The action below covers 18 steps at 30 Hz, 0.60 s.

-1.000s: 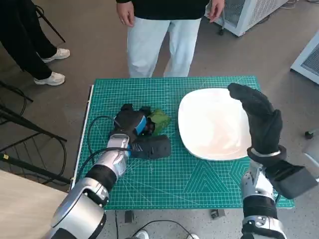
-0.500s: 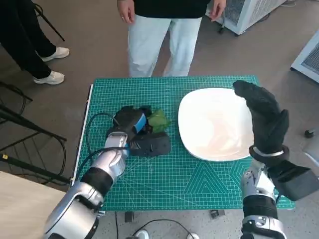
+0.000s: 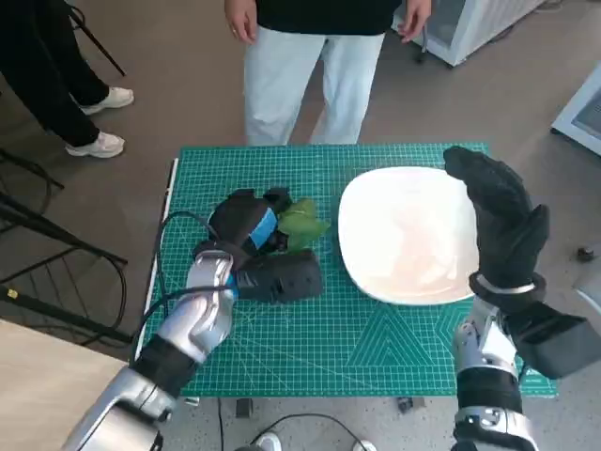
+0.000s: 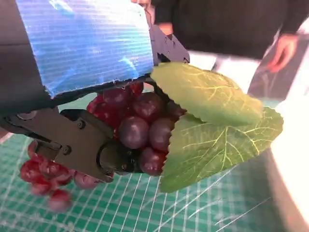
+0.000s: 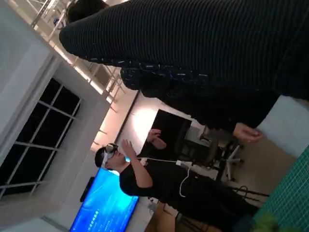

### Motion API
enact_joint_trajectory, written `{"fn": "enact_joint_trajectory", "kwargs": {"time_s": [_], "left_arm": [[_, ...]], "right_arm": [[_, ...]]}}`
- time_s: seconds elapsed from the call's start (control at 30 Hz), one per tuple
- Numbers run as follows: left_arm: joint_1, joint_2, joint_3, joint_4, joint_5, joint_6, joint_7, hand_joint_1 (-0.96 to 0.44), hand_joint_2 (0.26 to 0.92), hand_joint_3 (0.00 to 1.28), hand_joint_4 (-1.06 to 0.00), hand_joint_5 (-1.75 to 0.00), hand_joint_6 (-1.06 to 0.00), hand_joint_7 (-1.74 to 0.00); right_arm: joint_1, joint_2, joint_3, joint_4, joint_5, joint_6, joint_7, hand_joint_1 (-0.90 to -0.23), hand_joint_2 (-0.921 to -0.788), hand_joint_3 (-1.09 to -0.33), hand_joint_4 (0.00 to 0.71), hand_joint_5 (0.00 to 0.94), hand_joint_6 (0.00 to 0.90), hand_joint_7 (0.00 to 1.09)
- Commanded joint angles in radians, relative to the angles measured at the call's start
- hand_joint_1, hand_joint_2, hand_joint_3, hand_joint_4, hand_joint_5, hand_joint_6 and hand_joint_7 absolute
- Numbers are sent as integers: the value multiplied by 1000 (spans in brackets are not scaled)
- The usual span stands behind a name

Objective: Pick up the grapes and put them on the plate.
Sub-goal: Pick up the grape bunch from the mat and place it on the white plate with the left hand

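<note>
My left hand (image 3: 246, 228) grips a bunch of dark red grapes (image 4: 137, 128) with green leaves (image 3: 302, 222) over the left half of the green cutting mat (image 3: 319, 319). In the left wrist view the grapes sit under the blue-taped back of the left hand (image 4: 82, 43), its black fingers (image 4: 77, 145) wrapped round them, and the leaves (image 4: 212, 121) stick out beside them. The white plate (image 3: 408, 235) lies to the right of the grapes, apart from them. My gloved right hand (image 3: 502, 225) is raised over the plate's right edge, fingers extended, holding nothing.
A person in white trousers (image 3: 305, 75) stands right behind the mat's far edge. Another person's legs and white shoes (image 3: 94, 122) are at the far left. Black chair frames (image 3: 47, 244) stand left of the table. The right wrist view shows a person (image 5: 140, 174) by a blue screen.
My left hand has lifted slightly and shifted toward the plate with the grapes; the leaves now point more to the right. The right hand has stayed raised over the plate's edge.
</note>
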<state>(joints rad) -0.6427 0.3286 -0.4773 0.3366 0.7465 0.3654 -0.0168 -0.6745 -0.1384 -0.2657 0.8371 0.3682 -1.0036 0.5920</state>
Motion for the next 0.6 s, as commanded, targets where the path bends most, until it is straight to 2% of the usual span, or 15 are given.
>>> {"fn": "enact_joint_trajectory", "kwargs": {"time_s": [0.03, 0.27, 0.6], "left_arm": [[44, 17, 18, -112, 24, 17, -26, 1, 921, 168, -624, -1309, -472, -1241], [74, 31, 29, -210, 42, 10, -49, 1, 921, 144, -581, -1271, -552, -1254], [84, 41, 45, -293, 67, -10, -68, 2, 921, 146, -564, -1285, -561, -1261]], "right_arm": [[27, 2, 2, -7, -1, 20, -9, -585, -921, -724, 198, 2, -1, 394], [31, 2, 2, -18, 4, 26, -8, -586, -921, -728, 197, 1, -1, 397], [38, -2, 1, -39, 3, 34, -14, -581, -921, -730, 198, 2, -1, 431]]}}
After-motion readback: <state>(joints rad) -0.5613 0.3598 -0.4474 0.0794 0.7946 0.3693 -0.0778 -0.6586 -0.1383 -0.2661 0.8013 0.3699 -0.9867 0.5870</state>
